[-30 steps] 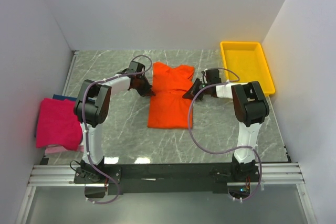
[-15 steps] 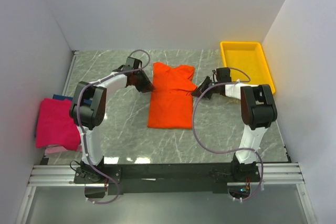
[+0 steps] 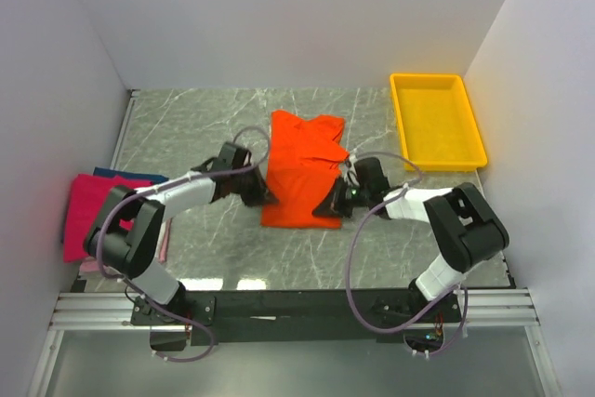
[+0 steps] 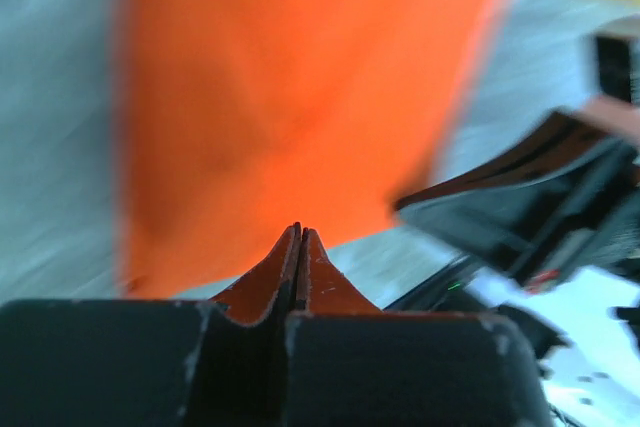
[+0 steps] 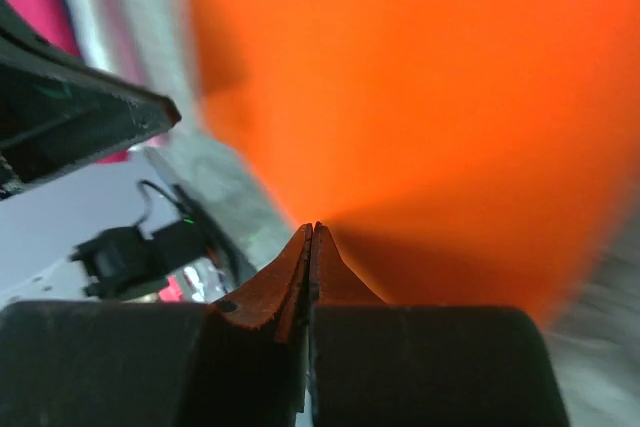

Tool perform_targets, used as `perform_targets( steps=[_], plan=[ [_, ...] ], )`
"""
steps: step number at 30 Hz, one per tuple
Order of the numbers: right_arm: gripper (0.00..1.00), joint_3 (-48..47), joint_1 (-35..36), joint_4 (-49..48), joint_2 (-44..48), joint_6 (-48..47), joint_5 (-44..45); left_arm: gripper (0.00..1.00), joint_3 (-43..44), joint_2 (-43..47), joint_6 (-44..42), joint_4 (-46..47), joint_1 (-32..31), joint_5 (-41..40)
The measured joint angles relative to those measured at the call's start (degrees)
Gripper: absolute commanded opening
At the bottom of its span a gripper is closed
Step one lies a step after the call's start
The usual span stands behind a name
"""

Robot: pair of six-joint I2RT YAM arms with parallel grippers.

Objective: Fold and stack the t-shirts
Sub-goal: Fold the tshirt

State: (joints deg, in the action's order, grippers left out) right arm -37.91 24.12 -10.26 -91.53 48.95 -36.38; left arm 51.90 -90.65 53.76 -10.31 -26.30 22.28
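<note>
Top view: the orange shirt (image 3: pixel 299 174) lies flat in the middle of the table (image 3: pixel 195 127), collar toward the far wall, hem toward the arms. Bare marble shows on both sides of it and between its hem and the arm bases. The pink shirt (image 3: pixel 93 218) sits at the table's left edge by the wall, with a blue shirt (image 3: pixel 125 175) showing at its far side, both well apart from the orange one. The tray (image 3: pixel 437 123) stands in the far right corner. The left gripper (image 3: pixel 261 196) moves just above the orange shirt's left edge near the hem, and the right gripper (image 3: pixel 332 205) moves just above the right edge near the hem.

Left wrist: blurred; the fingers (image 4: pixel 262 289) are pressed together, tips at the orange hem. Whether cloth is pinched cannot be told.

Right wrist: the fingers (image 5: pixel 268 295) are likewise pressed together, tips over the orange cloth's edge, with no cloth seen between them
</note>
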Motion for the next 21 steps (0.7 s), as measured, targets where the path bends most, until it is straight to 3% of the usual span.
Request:
perform_targets(
  steps=[5,10,17,19,21],
  plan=[
    [0.0,8.5,-0.7,-7.8,-4.4,2.7,-2.8,0.01,-10.7,-2.1,1.8,1.5,0.6,1.5],
    [0.0,12.1,-2.0,-14.1,-4.2,3.5,-4.0,0.01,-12.3,-1.7,2.5,4.6,0.7,2.3],
    [0.0,14.9,-7.2,-9.3,1.6,0.9,-3.8,0.01,-12.6,-1.4,2.3,4.9,1.2,2.3],
    [0.08,15.1,-8.4,-4.9,5.3,-0.7,-2.0,0.07,-12.7,-1.0,1.5,4.6,1.6,2.3],
    [0.18,15.1,-9.0,-0.8,9.2,-2.0,0.2,0.25,-12.7,-0.2,0.3,4.0,1.9,2.2]
  ],
)
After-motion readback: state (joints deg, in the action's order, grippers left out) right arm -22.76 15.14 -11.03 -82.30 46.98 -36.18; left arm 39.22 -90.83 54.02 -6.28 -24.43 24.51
